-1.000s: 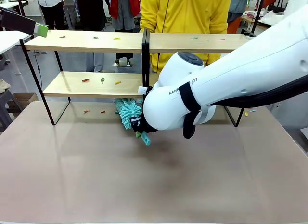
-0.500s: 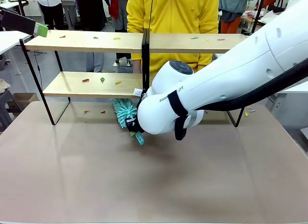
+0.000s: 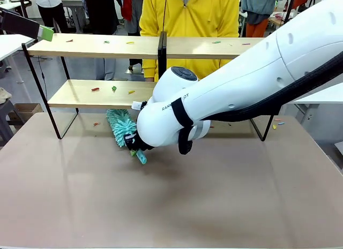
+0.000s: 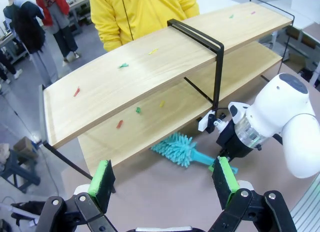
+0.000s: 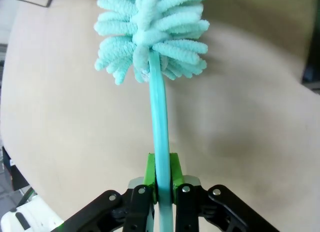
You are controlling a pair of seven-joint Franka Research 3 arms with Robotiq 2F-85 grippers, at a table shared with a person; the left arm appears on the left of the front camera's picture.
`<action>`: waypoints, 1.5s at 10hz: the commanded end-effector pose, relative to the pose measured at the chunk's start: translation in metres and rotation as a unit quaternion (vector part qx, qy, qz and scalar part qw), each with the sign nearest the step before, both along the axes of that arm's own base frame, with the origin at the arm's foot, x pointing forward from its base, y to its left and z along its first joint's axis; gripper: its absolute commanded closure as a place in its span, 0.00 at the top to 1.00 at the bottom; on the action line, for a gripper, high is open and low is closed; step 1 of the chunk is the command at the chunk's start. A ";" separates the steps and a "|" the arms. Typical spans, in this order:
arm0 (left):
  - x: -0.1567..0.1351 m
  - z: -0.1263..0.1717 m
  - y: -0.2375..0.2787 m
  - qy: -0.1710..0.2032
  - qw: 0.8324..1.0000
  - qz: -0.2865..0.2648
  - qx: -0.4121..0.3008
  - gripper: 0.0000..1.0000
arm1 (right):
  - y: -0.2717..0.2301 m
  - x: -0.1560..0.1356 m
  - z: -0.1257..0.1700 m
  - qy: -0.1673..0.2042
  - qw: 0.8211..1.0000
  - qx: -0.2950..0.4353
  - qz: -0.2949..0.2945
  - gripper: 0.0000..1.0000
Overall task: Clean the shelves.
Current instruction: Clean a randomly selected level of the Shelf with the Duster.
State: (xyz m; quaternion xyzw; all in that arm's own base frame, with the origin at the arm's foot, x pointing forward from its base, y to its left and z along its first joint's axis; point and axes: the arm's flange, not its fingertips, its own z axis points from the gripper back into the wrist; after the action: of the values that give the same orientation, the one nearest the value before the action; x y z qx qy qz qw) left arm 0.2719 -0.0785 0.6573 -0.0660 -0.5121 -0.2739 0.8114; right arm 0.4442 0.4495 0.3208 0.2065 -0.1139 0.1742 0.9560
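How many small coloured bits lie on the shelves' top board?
5: red bit, green bit, yellow bit left of the central upright; second green bit, pink bit right of it. None hidden.

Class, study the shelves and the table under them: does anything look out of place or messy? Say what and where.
Yes: small coloured scraps lie scattered on both boards of the shelves, and a few on the table beneath the lower board. They look like litter, not stored items.
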 end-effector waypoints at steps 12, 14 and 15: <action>0.000 -0.001 0.001 -0.002 1.000 0.000 0.004 1.00 | -0.060 -0.027 0.035 0.071 0.891 -0.105 0.436 0.12; 0.000 -0.001 0.001 -0.002 1.000 0.000 0.004 1.00 | -0.072 -0.044 0.031 0.089 0.842 -0.115 0.520 0.12; 0.000 -0.001 0.001 -0.002 1.000 0.000 0.004 1.00 | -0.079 -0.050 0.033 0.081 0.830 -0.107 0.542 0.12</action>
State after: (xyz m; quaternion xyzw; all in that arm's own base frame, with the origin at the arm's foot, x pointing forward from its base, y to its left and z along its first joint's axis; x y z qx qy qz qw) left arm 0.2719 -0.0784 0.6574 -0.0660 -0.5122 -0.2738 0.8114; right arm 0.4019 0.3878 0.3495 0.1406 0.1095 0.6328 0.7535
